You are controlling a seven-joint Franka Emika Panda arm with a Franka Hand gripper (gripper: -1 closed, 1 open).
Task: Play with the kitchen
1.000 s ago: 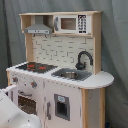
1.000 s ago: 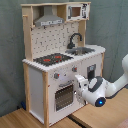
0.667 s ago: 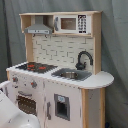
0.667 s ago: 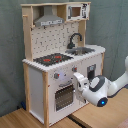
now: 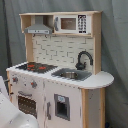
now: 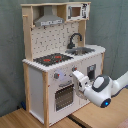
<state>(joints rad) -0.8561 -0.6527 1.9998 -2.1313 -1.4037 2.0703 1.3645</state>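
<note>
The toy kitchen (image 5: 92, 102) of pale wood and white panels fills the first exterior view and stands left of centre (image 6: 36, 90) in the second exterior view. On top are a black stovetop with red burners (image 6: 52, 59), a steel sink (image 6: 82, 50) and a black faucet (image 6: 75, 39). My gripper (image 6: 75, 75) is in the air in front of the kitchen, clear of the front panel. The white arm (image 6: 102, 90) reaches in from the second exterior view's right. In the first exterior view only part of the arm (image 5: 11, 114) shows, at the bottom left.
A grey hood (image 5: 38, 30) and a toy microwave (image 5: 70, 23) sit on the upper shelf. The kitchen stands on a wooden table (image 6: 20, 120). A grey curtain (image 5: 115, 50) hangs behind. A dark dispenser panel (image 5: 62, 106) is on the cabinet front.
The gripper has moved up and away from the kitchen's front, leftward in the second exterior view, and now hangs well out in front of the panel above the oven door.
</note>
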